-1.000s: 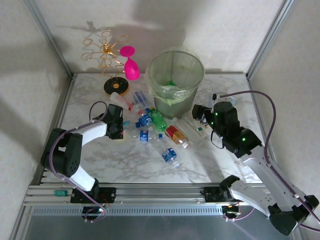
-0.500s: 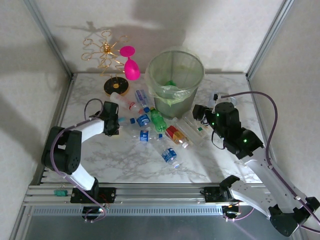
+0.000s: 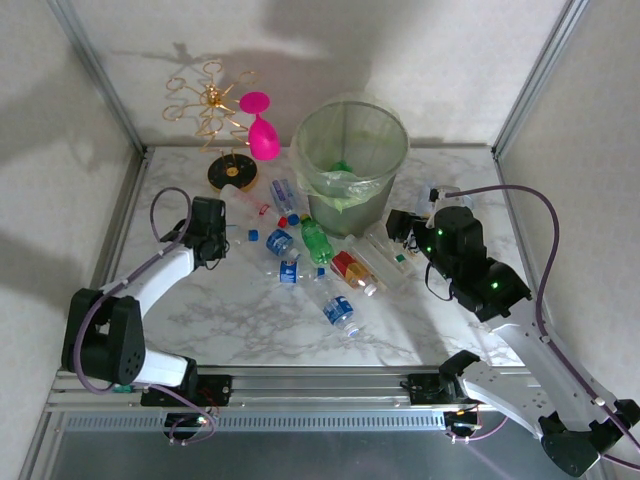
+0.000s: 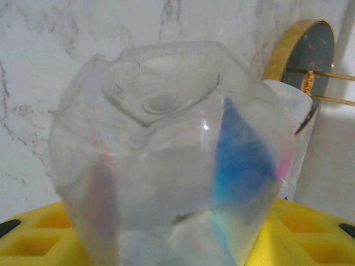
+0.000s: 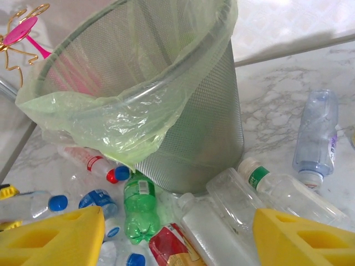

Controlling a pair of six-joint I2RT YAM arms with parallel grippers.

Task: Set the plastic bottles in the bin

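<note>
My left gripper [image 3: 212, 240] is shut on a clear plastic bottle [image 4: 166, 160] with a blue-and-pink label. The bottle is pressed between the yellow pads [image 4: 39, 235], and its blue cap [image 3: 253, 236] points right. The bin [image 3: 352, 165], lined with a pale green bag, stands at the back middle. More plastic bottles lie in front of it: a green one [image 3: 316, 240], a red-labelled one [image 3: 345, 268], a blue-labelled one [image 3: 340, 312] and clear ones [image 3: 385, 255]. My right gripper [image 3: 400, 228] hovers open over the clear bottles [image 5: 233, 221], next to the bin [image 5: 183, 127].
A pink goblet [image 3: 262, 135] hangs on a gold wire rack [image 3: 215, 110], whose round base [image 3: 232, 173] sits at the back left, close to my left gripper. One bottle [image 5: 317, 136] lies apart, right of the bin. Metal frame posts edge the table.
My left gripper has closed on the clear bottle and pulled back left, away from the pile, with the bottle in it. The right arm has barely moved.
</note>
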